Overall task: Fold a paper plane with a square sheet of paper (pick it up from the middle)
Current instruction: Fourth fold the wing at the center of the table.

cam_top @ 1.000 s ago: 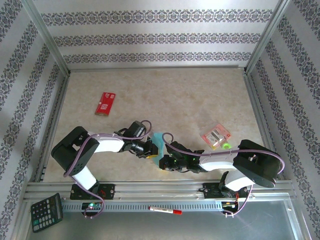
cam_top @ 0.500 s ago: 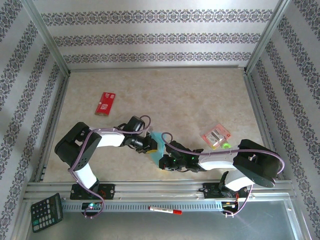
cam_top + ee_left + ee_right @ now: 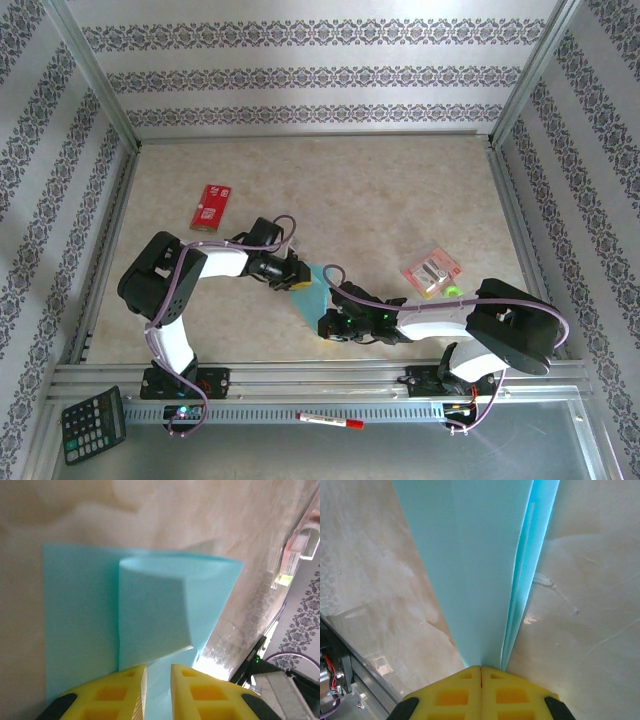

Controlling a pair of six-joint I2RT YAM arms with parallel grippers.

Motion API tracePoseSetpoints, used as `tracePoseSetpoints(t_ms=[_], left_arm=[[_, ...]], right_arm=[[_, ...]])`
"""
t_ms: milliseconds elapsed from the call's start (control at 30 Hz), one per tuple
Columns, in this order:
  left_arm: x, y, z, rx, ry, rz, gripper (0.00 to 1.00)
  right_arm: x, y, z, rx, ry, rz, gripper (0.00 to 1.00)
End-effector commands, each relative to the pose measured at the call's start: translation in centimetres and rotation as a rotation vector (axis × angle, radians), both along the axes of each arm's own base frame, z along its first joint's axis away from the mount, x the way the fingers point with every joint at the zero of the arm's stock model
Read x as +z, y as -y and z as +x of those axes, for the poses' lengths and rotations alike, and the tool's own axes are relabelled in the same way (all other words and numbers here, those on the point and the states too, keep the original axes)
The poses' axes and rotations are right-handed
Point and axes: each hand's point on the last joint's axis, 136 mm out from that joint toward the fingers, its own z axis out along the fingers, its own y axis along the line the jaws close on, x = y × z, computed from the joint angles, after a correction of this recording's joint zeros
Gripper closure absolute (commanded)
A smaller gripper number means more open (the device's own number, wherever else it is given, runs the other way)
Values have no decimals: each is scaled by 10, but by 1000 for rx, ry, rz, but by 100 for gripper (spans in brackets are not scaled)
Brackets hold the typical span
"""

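The right gripper (image 3: 481,672) was clamped tight on the near end of the square sheet of paper (image 3: 312,290), already folded into a narrow layered strip, apparently anchoring it low over the bench (image 3: 380,190) between the two arms. The left gripper (image 3: 157,672) stood only slightly parted, a paper edge running into the slot between its pads; a curled flap (image 3: 165,605) rose just ahead, likely being turned over for the next crease. Whether those pads pinched the paper could not be told.

Light teal-blue paper (image 3: 150,615), yellow jaws, a red packet (image 3: 210,206), beige marbled table (image 3: 380,190).
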Motion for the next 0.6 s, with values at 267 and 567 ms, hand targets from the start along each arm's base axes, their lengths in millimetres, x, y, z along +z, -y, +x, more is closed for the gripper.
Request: tracePoseSetpoints(t_ms=[267, 567], left_arm=[[-1, -18, 52, 81, 92, 45, 80], [-2, -32, 84, 132, 123, 65, 79]], right_arm=[[-70, 89, -52, 40, -175, -402, 100], [-70, 89, -53, 39, -172, -401, 100]])
